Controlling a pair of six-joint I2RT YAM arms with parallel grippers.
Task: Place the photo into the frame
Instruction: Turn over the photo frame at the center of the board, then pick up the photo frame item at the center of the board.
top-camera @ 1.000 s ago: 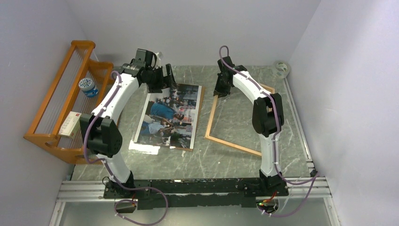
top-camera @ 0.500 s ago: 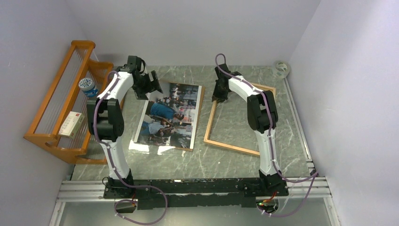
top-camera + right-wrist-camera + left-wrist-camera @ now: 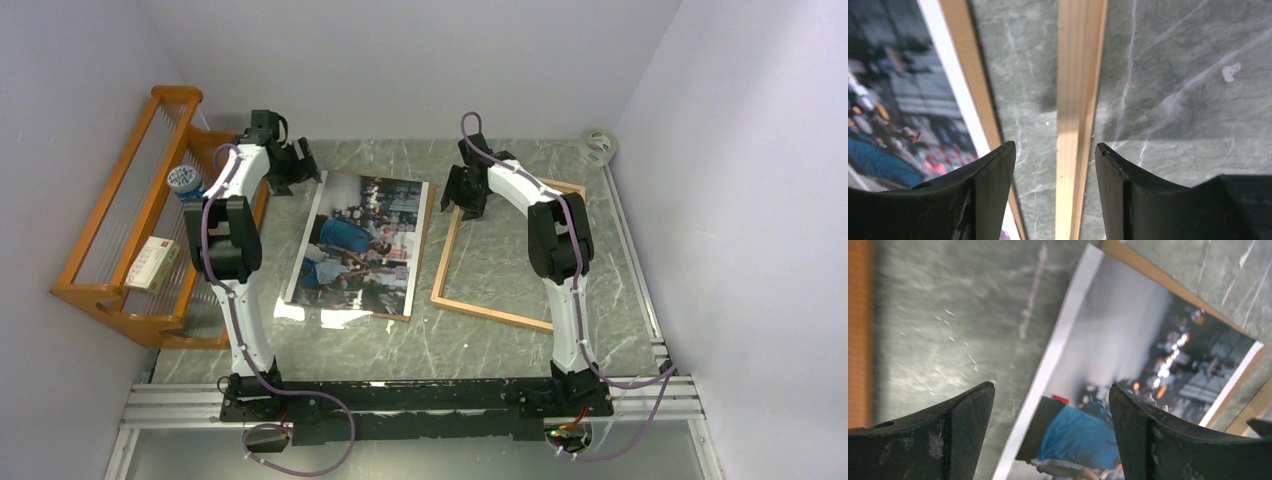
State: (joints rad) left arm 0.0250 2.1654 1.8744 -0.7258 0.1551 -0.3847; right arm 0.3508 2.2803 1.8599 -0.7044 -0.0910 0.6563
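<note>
The photo (image 3: 362, 245), a glossy street scene with a man in blue, lies flat on a brown backing board (image 3: 418, 262) at mid-table. To its right lies the light-wood frame (image 3: 445, 255), with bare table inside it. My left gripper (image 3: 296, 170) hovers open just off the photo's far-left corner; in the left wrist view the gripper (image 3: 1051, 386) has the photo (image 3: 1128, 340) showing between its fingers. Over the frame's far-left end, my right gripper (image 3: 462, 195) is open. In the right wrist view the gripper (image 3: 1055, 145) straddles the frame's left rail (image 3: 1080, 75) with a gap on both sides.
An orange wooden rack (image 3: 120, 235) stands along the left wall, holding a blue-lidded jar (image 3: 185, 183) and a small box (image 3: 150, 265). A tape roll (image 3: 598, 147) sits in the back-right corner. Walls close in on three sides.
My right gripper has opened and let go of the frame's left rail. The left arm has swung back and left, off the photo's far edge toward the rack.
</note>
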